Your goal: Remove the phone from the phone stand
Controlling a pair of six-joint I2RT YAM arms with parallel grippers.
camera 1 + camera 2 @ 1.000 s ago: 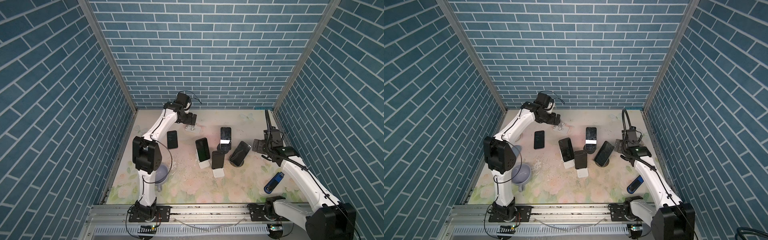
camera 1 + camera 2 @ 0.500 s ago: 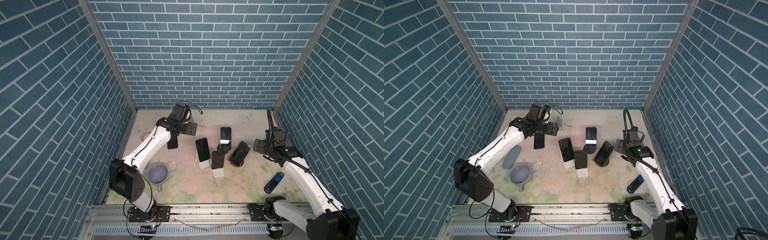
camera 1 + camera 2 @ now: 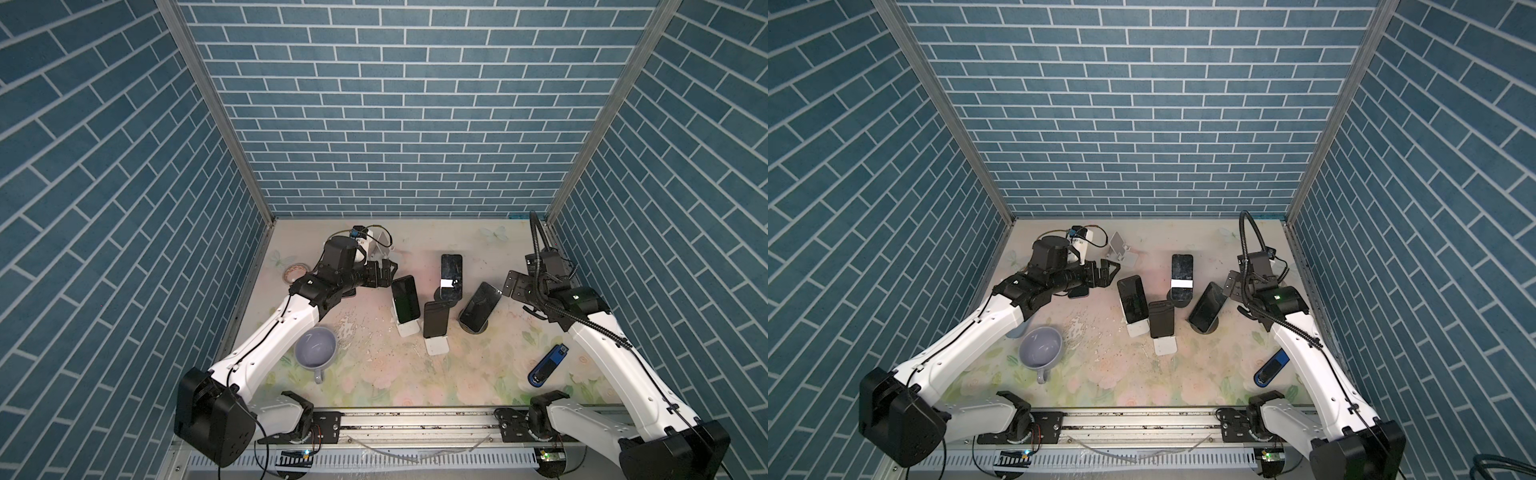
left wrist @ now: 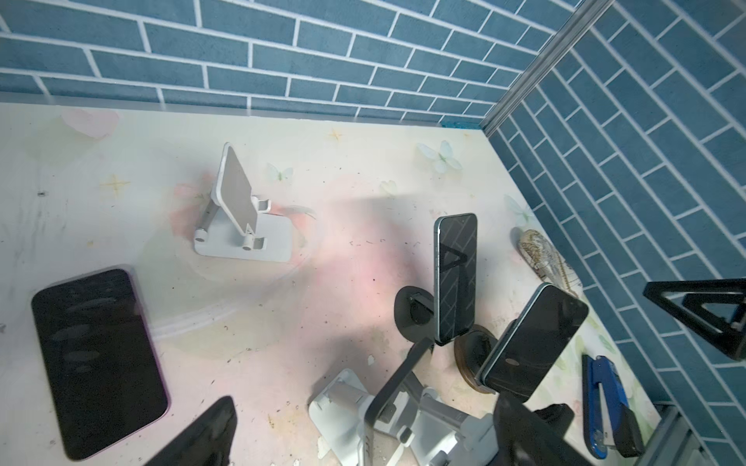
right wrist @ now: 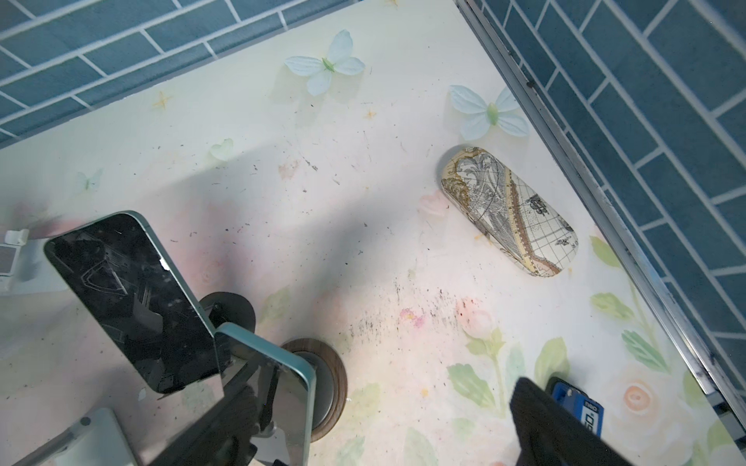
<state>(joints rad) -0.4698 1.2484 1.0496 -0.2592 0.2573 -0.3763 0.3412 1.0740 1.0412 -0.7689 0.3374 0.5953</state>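
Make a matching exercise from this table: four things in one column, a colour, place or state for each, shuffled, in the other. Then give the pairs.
1. mug
2. stapler
3. glasses case
4. stand at the back left

A. white, holds no phone
B. printed with an old map
C. grey, front left
D. blue, front right

Pairs: 1-C, 2-D, 3-B, 4-A

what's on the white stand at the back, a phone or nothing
Empty: the white stand shows a bare plate, with nothing resting on its lip.
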